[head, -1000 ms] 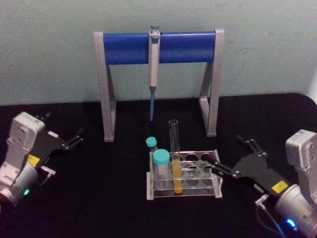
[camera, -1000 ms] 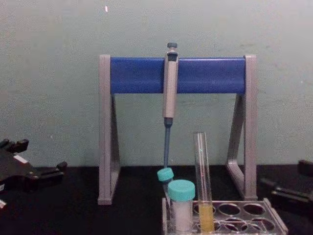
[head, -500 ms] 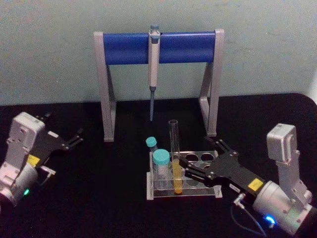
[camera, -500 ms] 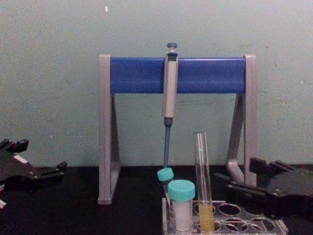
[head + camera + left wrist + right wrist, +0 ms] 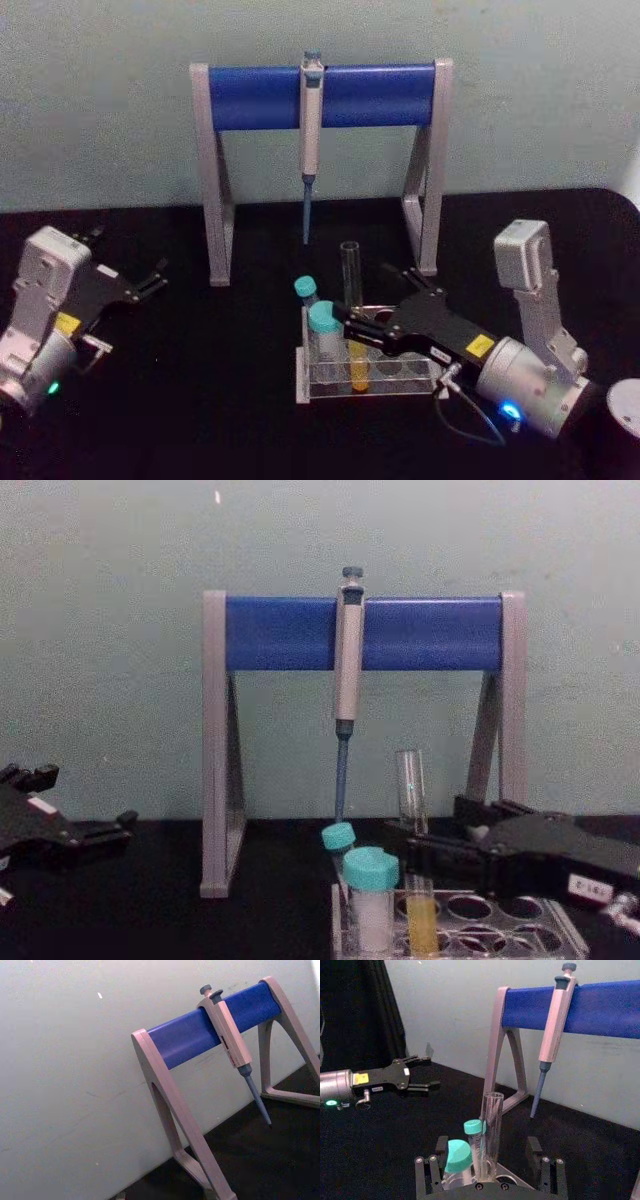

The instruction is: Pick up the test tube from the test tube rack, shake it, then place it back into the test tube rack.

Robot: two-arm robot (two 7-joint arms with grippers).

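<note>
Tall clear glass test tube [image 5: 350,268], yellow liquid inside, stands in the low clear plastic rack [image 5: 330,392] on a black tabletop [image 5: 220,400], between my right gripper's [image 5: 362,292] wide-open fingers, its yellow sticker [image 5: 480,345] unreadable; my left gripper [image 5: 155,278] open, well left of the rack.

No legible text, number, brand or sign found. A small yellow sticker [image 5: 478,345] sits on the black body of the right gripper [image 5: 362,292], at about four o'clock in the head view; its markings cannot be read. A second yellow sticker [image 5: 66,323] sits on the left gripper [image 5: 158,277], at about eight o'clock, likewise unreadable. In the chest view a white rectangular label [image 5: 583,887] on the right gripper's body, at four o'clock, carries dark characters too blurred to make out.
</note>
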